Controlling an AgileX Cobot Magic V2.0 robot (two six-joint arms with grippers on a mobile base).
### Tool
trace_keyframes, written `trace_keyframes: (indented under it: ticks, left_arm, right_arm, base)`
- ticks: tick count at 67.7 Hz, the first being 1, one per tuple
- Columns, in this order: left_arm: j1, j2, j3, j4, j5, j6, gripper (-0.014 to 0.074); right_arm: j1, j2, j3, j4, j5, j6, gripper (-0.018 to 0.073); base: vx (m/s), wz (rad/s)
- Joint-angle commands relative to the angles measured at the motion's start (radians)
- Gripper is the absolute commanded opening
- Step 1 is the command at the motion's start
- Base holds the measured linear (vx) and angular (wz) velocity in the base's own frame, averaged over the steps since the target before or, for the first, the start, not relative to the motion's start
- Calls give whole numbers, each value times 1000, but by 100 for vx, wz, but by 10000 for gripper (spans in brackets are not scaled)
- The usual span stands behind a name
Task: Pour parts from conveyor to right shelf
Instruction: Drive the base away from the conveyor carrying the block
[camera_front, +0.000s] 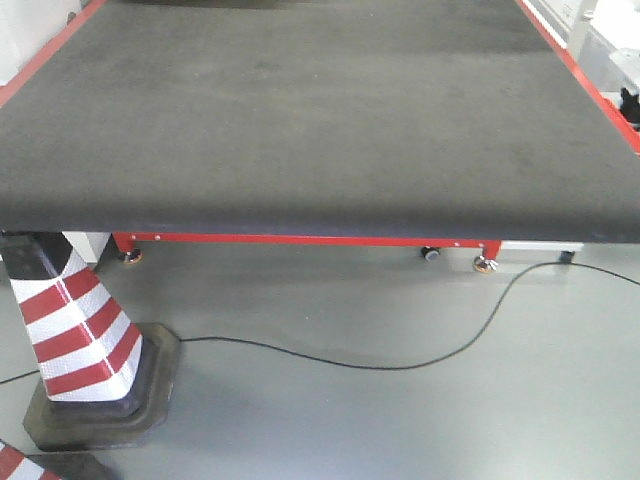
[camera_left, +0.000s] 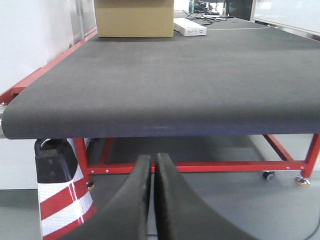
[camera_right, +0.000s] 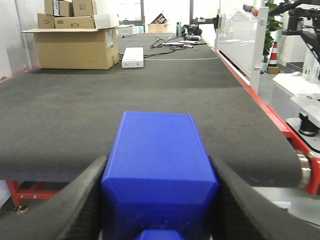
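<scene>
My right gripper (camera_right: 159, 161) is shut on a bright-blue part (camera_right: 159, 150), its black fingers (camera_right: 82, 200) pressed on both sides of it. It holds the part just in front of the near end of the conveyor (camera_right: 75, 120), about level with the belt. The dark belt with red edge strips fills about the upper half of the front view (camera_front: 300, 120) and of the left wrist view (camera_left: 175, 85); no part lies on it there. My left gripper (camera_left: 153, 159) is shut and empty, low in front of the belt's end. The right shelf is out of view.
A red-and-white striped cone (camera_front: 75, 330) stands by the conveyor's left leg, close to my left gripper (camera_left: 60, 200). A black cable (camera_front: 400, 362) crosses the floor. Cardboard boxes (camera_right: 72, 47) and a white box (camera_right: 133, 56) sit far down the belt. A clear panel (camera_right: 237, 37) lines its right edge.
</scene>
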Motion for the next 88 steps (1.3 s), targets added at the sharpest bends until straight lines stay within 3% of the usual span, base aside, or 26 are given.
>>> trace_keyframes:
  ticks: [1, 18, 88]
  left_arm:
    - [-5, -5, -19, -1, -71, -7, -6]
    - [-5, -5, -19, -1, -71, -7, -6]
    - [-5, -5, -19, -1, -71, -7, -6]
  right_arm:
    - [-2, 12, -25, 4, -78, 2, -5]
    - [-2, 12, -25, 4, -78, 2, -5]
    - [-2, 12, -25, 4, -78, 2, -5]
  base:
    - [-23, -8]
    - [-18, -41]
    - [-18, -80]
